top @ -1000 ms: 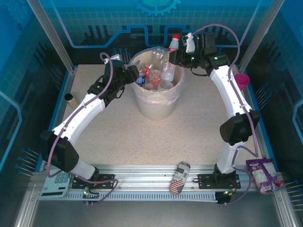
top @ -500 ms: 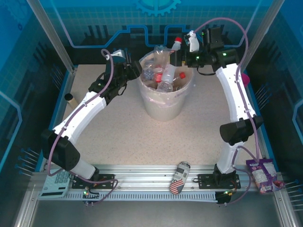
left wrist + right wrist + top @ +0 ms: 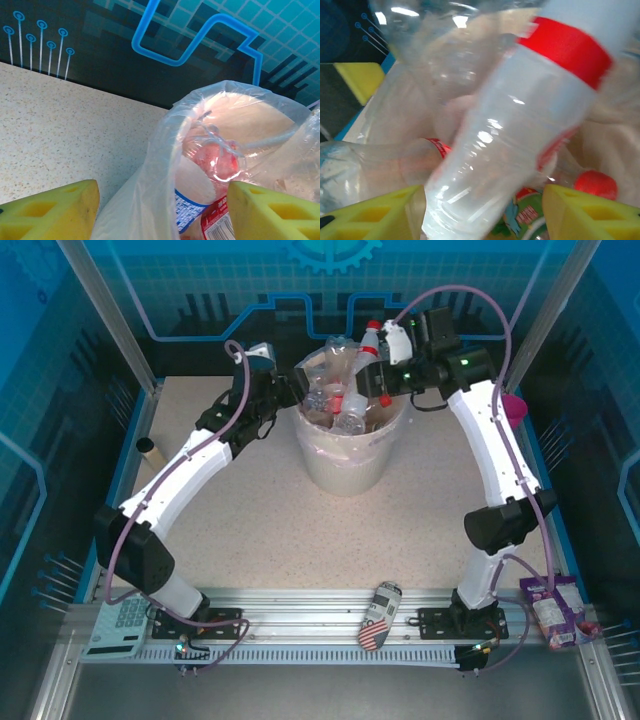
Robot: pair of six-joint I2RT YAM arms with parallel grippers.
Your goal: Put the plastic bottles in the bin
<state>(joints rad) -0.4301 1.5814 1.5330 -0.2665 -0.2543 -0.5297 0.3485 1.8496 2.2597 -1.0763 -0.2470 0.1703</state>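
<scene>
Currently straddling the rim of the bin (image 3: 350,455) with the left pincer (image 3: 162,195), holding its fingers spread, the bag (image 3: 145,175) between them. Bracketing a red-banded bottle (image 3: 520,125) between the fingers of the right pincer (image 3: 484,195), over the bin mouth; pinching or merely touching, cannot tell through blur. Seeing more bottles (image 3: 340,405) heaped just below it.

Blurred clear red-banded bottle (image 3: 520,125) between yellow fingers (image 3: 370,215), above other bottles (image 3: 385,160)
</scene>
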